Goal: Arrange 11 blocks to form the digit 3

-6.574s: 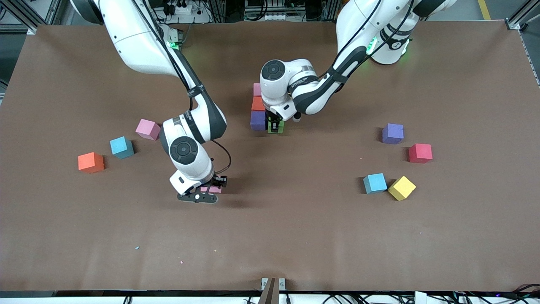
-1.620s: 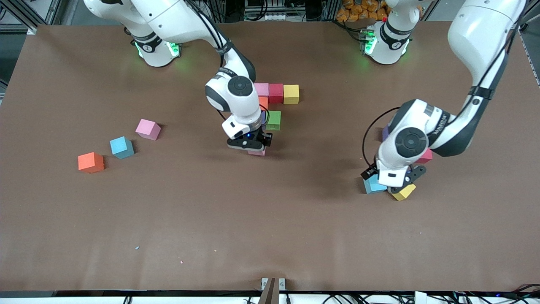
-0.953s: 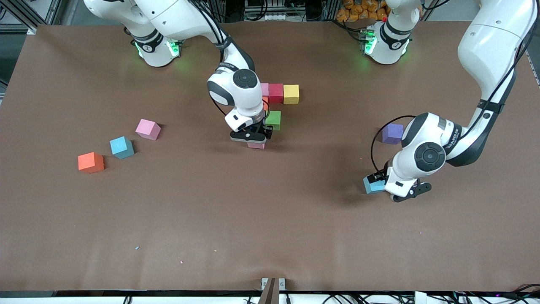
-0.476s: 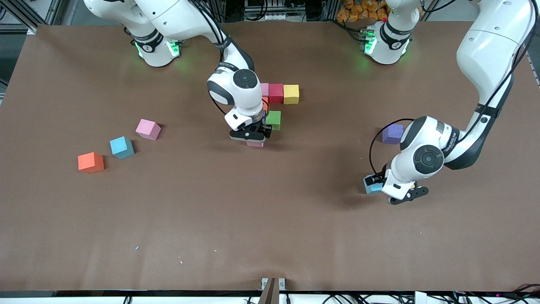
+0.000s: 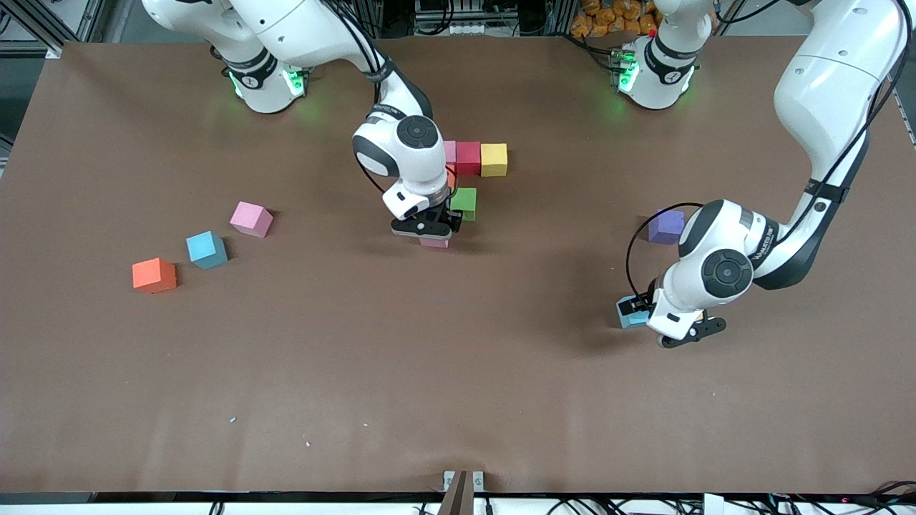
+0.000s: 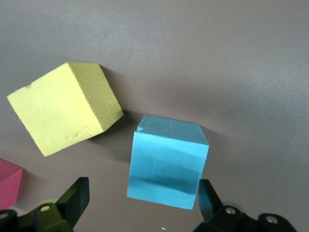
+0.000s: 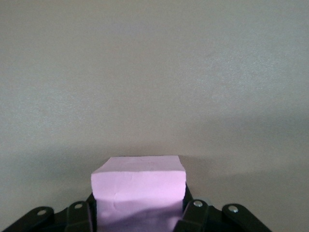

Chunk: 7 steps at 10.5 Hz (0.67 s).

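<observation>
My right gripper [image 5: 431, 233] is shut on a pink block [image 5: 434, 242] [image 7: 139, 186], low over the table just in front of the built group. That group holds a pink block [image 5: 449, 151], a red block [image 5: 469, 157], a yellow block [image 5: 494, 159], an orange block [image 5: 450, 174] mostly hidden by my wrist, and a green block [image 5: 465, 202]. My left gripper [image 5: 660, 320] [image 6: 142, 205] is open and hovers above a blue block [image 5: 630, 315] [image 6: 166, 162]. A yellow block [image 6: 65, 108] lies beside it, with a small gap between them.
A purple block [image 5: 664, 224] sits near the left arm's elbow, and a red block's corner [image 6: 9, 183] shows in the left wrist view. Toward the right arm's end lie loose pink [image 5: 251, 218], blue [image 5: 206, 249] and orange [image 5: 154, 275] blocks.
The right gripper has carried the pink block to just in front of the built group. The left gripper has risen and moved over to the blue block.
</observation>
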Motion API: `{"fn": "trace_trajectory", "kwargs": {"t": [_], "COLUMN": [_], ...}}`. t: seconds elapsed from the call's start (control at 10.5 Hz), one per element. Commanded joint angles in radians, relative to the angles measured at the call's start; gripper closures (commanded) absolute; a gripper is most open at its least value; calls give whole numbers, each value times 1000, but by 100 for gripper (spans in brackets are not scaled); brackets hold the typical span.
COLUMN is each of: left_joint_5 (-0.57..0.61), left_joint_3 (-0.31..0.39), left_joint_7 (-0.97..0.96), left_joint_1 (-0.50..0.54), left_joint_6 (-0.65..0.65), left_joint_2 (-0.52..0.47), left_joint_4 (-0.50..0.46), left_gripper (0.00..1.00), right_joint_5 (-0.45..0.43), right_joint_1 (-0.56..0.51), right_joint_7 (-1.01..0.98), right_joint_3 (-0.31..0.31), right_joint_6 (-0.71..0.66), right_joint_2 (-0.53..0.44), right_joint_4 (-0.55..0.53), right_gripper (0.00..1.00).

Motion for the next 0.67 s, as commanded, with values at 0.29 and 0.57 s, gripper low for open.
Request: {"fn": "trace_trajectory", "kwargs": {"t": [0.29, 0.57], "left_joint_5": [21, 23], "left_joint_3": [-4, -4], "left_joint_7": [7, 1], "left_joint_1": [-23, -27], "left_joint_6": [-2, -2], "left_joint_2": [54, 65], "left_joint_4": [59, 77], "left_gripper": [0, 0], "right_joint_5": [-28, -28], "right_joint_1": [-16, -14], "right_joint_7": [45, 45], "right_joint_3": [20, 18], "right_joint_6": [4, 9], "right_joint_2": [-23, -22], "right_joint_4": [-27, -28], "right_gripper": [100, 100]}}
